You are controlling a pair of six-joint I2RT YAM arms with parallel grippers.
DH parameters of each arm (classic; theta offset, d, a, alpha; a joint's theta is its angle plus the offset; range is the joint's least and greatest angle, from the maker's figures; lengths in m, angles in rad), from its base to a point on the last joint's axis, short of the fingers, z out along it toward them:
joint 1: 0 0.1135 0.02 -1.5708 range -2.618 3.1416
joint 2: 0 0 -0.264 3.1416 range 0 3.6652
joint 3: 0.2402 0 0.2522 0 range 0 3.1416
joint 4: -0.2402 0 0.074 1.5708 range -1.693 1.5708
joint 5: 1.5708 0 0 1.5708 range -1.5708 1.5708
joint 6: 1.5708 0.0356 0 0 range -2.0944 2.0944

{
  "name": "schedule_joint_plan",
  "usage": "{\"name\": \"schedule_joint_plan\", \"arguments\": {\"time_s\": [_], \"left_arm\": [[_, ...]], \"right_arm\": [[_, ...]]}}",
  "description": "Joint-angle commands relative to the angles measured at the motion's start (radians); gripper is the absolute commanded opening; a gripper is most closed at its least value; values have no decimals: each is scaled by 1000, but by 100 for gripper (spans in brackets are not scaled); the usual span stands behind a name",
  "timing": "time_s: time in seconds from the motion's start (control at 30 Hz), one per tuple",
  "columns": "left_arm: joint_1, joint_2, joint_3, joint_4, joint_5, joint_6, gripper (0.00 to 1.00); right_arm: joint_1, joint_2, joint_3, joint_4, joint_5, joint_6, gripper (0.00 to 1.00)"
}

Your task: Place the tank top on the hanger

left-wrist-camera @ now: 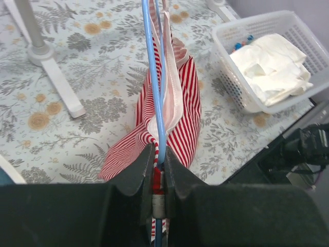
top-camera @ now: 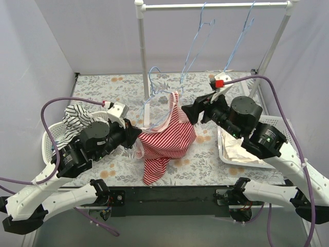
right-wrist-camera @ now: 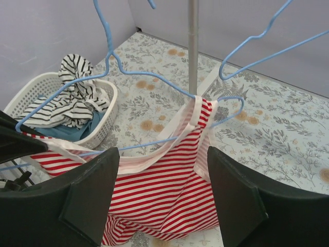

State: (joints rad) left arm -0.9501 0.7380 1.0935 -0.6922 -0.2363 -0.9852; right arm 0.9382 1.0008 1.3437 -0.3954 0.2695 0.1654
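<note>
The red-and-white striped tank top point(top-camera: 167, 139) hangs in the middle above the flowered table, its lower part resting on the surface. The light-blue hanger point(top-camera: 152, 81) is threaded through it. One strap point(right-wrist-camera: 198, 110) lies over the hanger's far end point(right-wrist-camera: 234, 105). My left gripper point(top-camera: 136, 135) is shut on the hanger wire point(left-wrist-camera: 152, 77) together with a fold of the tank top point(left-wrist-camera: 180, 113). My right gripper point(top-camera: 187, 112) is open and empty. Its fingers point(right-wrist-camera: 87, 195) stand just to the right of the top without touching it.
Two more blue hangers point(top-camera: 203, 41) hang from the white rail point(top-camera: 216, 6). The rack's pole point(right-wrist-camera: 193, 46) stands just behind the top. A left basket point(top-camera: 49, 144) holds a black-and-white striped garment point(right-wrist-camera: 77, 103). A right basket point(left-wrist-camera: 226, 77) holds cream-white cloth point(left-wrist-camera: 267, 67).
</note>
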Motion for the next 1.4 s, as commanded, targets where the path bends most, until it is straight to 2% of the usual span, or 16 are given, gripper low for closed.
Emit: {"name": "schedule_joint_plan", "arguments": {"time_s": [0.0, 0.23, 0.4, 0.7, 0.87, 1.0, 1.17, 1.37], "left_arm": [[4, 33, 92, 60, -202, -10, 0], [5, 239, 261, 111, -302, 95, 0], [4, 366, 379, 160, -449, 169, 0], [5, 560, 633, 263, -443, 342, 0], [5, 609, 698, 315, -451, 396, 0], [30, 643, 717, 333, -420, 408, 0], [106, 673, 746, 287, -246, 330, 0], [198, 713, 779, 260, -144, 289, 0]], "right_arm": [[5, -79, -72, 78, 50, 43, 77], [5, -172, -199, 76, 48, 114, 77], [5, -226, -294, 61, -27, 164, 77], [5, -301, -521, 10, -185, 278, 76], [5, -341, -590, -19, -251, 310, 76], [5, -372, -629, -28, -295, 321, 76], [5, -389, -655, -42, -299, 313, 76], [5, -357, -660, -48, -322, 295, 75]]}}
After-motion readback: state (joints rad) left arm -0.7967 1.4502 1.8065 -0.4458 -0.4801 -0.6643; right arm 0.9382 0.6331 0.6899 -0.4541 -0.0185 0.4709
